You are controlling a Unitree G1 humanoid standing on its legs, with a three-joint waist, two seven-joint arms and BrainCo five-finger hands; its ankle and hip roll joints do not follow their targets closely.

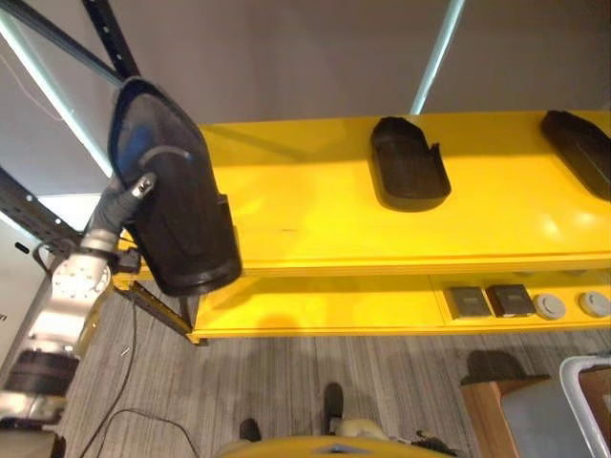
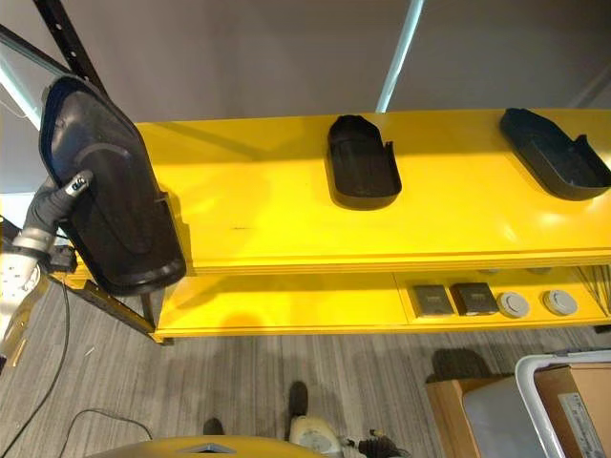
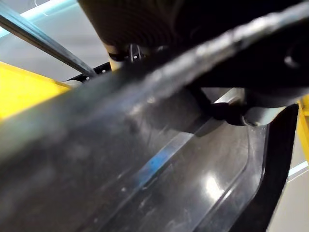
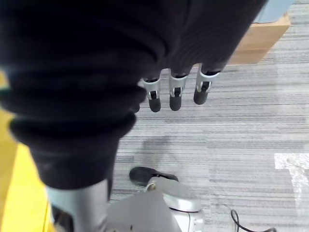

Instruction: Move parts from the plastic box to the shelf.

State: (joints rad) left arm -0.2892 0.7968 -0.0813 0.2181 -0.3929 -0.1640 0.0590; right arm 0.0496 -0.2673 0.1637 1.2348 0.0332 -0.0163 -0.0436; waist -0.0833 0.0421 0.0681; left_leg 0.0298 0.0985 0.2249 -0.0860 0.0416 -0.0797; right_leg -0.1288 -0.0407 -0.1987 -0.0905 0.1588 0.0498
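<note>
My left hand (image 1: pixel 124 202) holds a large black plastic part (image 1: pixel 172 200) up in the air at the left end of the yellow shelf (image 1: pixel 315 219). A finger is curled over the part's face. The part overlaps the shelf's left edge and hides the rest of the hand. Seen from the left wrist, this part (image 3: pixel 145 169) lies right against the camera. Two similar black parts (image 1: pixel 409 164) (image 1: pixel 582 148) lie on the shelf's top board. My right hand (image 4: pixel 175 94) hangs over the carpet with straight fingers and holds nothing. The grey plastic box (image 1: pixel 573 377) stands at the lower right.
The lower shelf board carries two dark square pieces (image 1: pixel 468 301) and two round grey discs (image 1: pixel 550 305). A wooden stand (image 1: pixel 482 410) is under the box. Black metal bars (image 1: pixel 105 38) slant at the upper left. Bare yellow board lies between the held part and the middle one.
</note>
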